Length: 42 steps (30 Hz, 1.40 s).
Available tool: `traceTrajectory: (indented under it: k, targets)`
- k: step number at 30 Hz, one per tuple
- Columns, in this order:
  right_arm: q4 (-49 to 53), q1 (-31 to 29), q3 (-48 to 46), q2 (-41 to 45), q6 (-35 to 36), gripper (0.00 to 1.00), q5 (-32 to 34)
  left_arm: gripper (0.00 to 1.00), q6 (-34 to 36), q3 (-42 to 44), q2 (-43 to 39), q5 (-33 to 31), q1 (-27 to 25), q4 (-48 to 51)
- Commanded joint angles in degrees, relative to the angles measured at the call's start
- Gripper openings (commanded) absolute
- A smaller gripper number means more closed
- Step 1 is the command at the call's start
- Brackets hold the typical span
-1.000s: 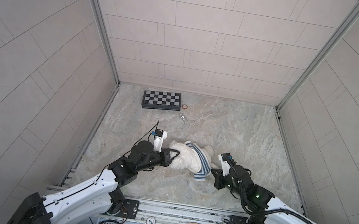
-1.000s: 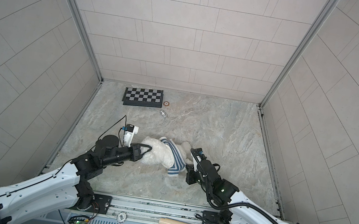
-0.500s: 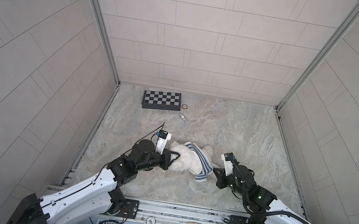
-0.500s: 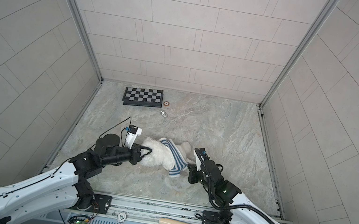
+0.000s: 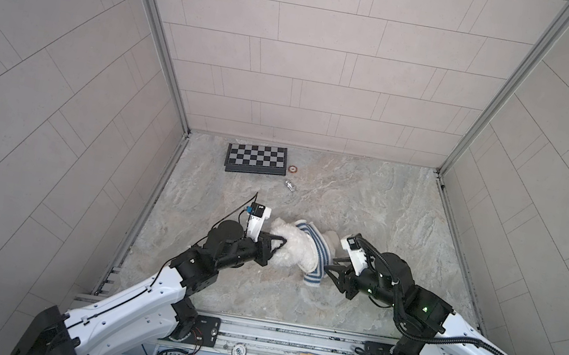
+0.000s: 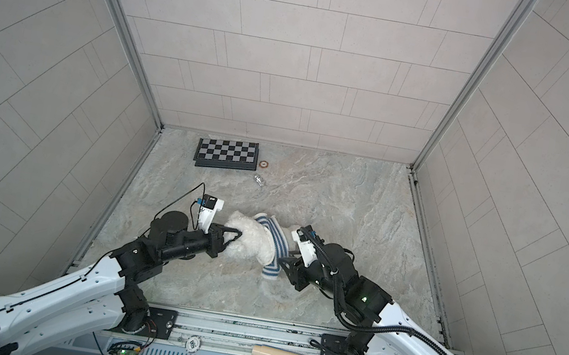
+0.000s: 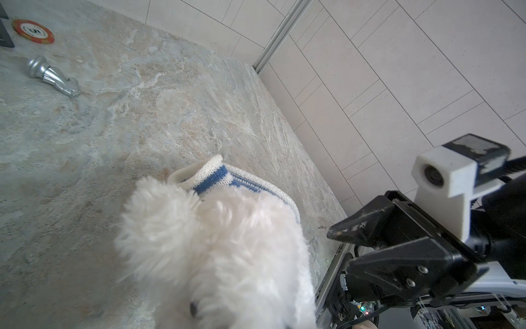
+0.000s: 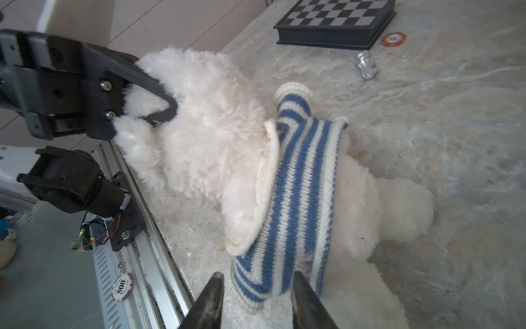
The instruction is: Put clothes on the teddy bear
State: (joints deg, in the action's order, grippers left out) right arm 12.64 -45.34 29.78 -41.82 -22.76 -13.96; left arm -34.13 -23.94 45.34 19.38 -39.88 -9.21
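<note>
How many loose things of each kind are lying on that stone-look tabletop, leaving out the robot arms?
Fluffy white plush teddy bear: 1
Blue-and-white striped knitted sweater, partly on the bear: 1
Black-and-grey chequered chessboard: 1
Silver metal chess piece, lying on its side: 1
Round orange-red poker chip: 1
Total: 5

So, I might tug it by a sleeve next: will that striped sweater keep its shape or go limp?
Probably limp: the sweater is loose knit, and its near sleeve droops flat. Likely stretchy too, since it bunches around the bear. A pull may drag the light bear unless the left fingers, sunk in its fur, hold.
</note>
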Motion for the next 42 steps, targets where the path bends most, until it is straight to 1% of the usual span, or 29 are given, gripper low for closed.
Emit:
traceTrajectory:
  k: [1, 4, 7, 12, 14, 18, 24, 32, 35, 42]
  targets:
    - [1.73, 4.13, 0.69, -0.7, -2.99, 0.41, 1.33, 0.0, 3.23, 1.66, -1.75, 1.04, -0.02, -4.93]
    - [-2.14, 7.46, 0.77, -2.05, -3.89, 0.39, -3.31, 0.0, 6.32, 2.95, -2.36, 1.45, -0.73, -5.54]
    - [-3.71, 7.91, 2.9, -5.19, -3.74, 0.36, -6.85, 0.0, 7.86, 3.67, -2.42, -0.27, -2.55, -5.36]
    - [-6.46, 7.99, 4.31, -10.45, -3.57, 0.29, -9.79, 0.0, 9.51, 4.1, -2.36, -3.11, -6.0, -6.79]
    - [-6.6, 7.98, 4.75, -12.2, -3.21, 0.27, -9.95, 0.0, 9.87, 4.08, -2.36, -3.62, -6.45, -6.85]
    - [-6.91, 7.99, 4.05, -13.47, -2.56, 0.26, -7.91, 0.0, 10.38, 4.43, -3.21, -3.89, -6.92, -7.0]
    - [-9.09, 7.98, 2.92, -14.61, -2.98, 0.23, -7.0, 0.0, 10.5, 5.0, -3.77, -3.38, -7.14, -7.81]
    - [-9.24, 7.98, 2.13, -15.13, -2.47, 0.05, -5.88, 0.0, 10.14, 5.65, -3.94, -3.73, -7.41, -8.5]
    - [-8.46, 7.96, 2.01, -14.81, -2.04, 0.0, -4.67, 0.0, 10.22, 5.83, -4.47, -3.98, -7.37, -8.51]
    - [-3.93, 8.03, 1.6, -12.32, 0.75, 0.0, 1.55, 0.0, 11.11, 6.17, -6.56, -5.28, -7.39, -7.74]
